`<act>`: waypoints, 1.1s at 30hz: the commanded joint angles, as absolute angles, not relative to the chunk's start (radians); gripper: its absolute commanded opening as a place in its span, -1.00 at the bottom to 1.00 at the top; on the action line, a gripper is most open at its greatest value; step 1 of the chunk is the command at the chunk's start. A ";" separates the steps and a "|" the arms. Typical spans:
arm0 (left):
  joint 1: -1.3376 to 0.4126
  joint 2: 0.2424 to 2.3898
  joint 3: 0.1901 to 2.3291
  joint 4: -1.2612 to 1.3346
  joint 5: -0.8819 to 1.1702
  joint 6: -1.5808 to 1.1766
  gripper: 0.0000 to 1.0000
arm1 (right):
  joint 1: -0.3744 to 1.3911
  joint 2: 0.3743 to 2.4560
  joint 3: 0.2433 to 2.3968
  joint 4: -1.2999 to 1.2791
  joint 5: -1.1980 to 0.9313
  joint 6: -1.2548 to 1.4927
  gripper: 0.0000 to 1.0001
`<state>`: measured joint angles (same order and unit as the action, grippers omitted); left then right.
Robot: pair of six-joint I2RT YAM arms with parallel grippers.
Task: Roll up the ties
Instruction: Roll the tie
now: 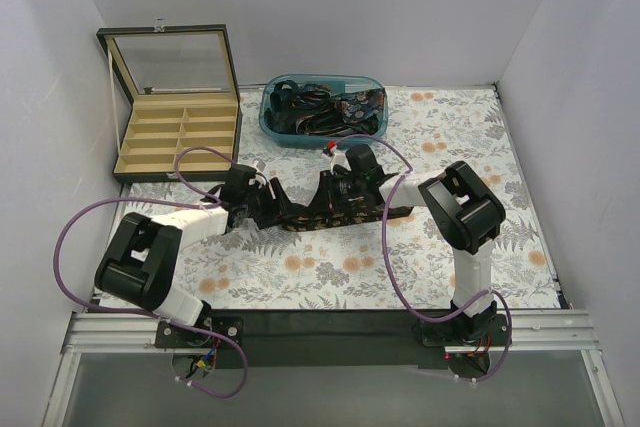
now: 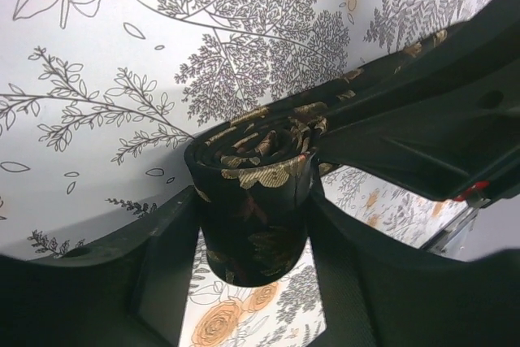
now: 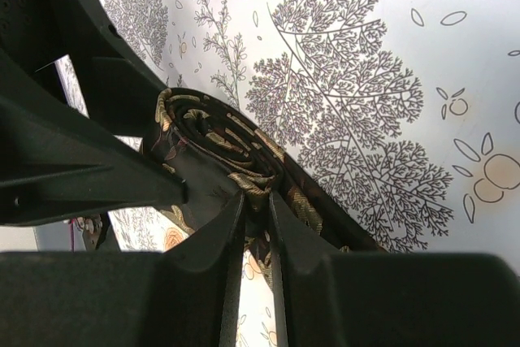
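A dark tie (image 1: pixel 385 213) with gold patterning lies across the middle of the floral table (image 1: pixel 460 127), one end wound into a roll (image 2: pixel 252 217). My left gripper (image 2: pixel 253 201) has a finger on each side of the roll and is closing on it just above the cloth. Coming from the right, my right gripper (image 3: pixel 256 201) is nearly closed and pinches the fabric at the roll's edge. In the top view the left gripper (image 1: pixel 272 203) and right gripper (image 1: pixel 325 201) meet over the tie's left part. The unrolled tail runs off to the right.
A blue bin (image 1: pixel 270 125) holding more dark ties stands at the back centre. An open compartment box (image 1: pixel 178 137) with a glass lid sits at the back left. Purple cables (image 1: pixel 75 227) loop beside both arms. White walls enclose the table.
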<state>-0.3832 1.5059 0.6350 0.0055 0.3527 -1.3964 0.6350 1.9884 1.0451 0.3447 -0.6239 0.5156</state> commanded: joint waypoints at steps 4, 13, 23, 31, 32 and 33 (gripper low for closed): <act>-0.388 1.488 0.672 -0.038 0.324 -1.362 -0.20 | 0.630 1.922 1.002 0.345 -0.569 0.468 -0.53; -0.388 1.433 0.799 -0.368 0.111 -1.215 -0.41 | 0.581 1.735 0.924 0.166 -0.382 0.326 0.14; -0.390 1.468 0.975 -0.715 -0.223 -1.069 -0.32 | 0.543 1.533 0.859 -0.032 -0.092 0.178 0.42; -0.465 1.577 1.118 -0.893 -0.508 -1.078 -0.25 | 0.537 1.494 0.845 -0.061 -0.026 0.152 0.42; -0.478 1.613 1.136 -0.911 -0.526 -1.092 -0.25 | 0.537 1.493 0.847 -0.063 -0.023 0.152 0.43; -0.504 1.630 1.147 -0.917 -0.566 -1.101 -0.25 | 0.537 1.491 0.845 -0.063 -0.021 0.152 0.43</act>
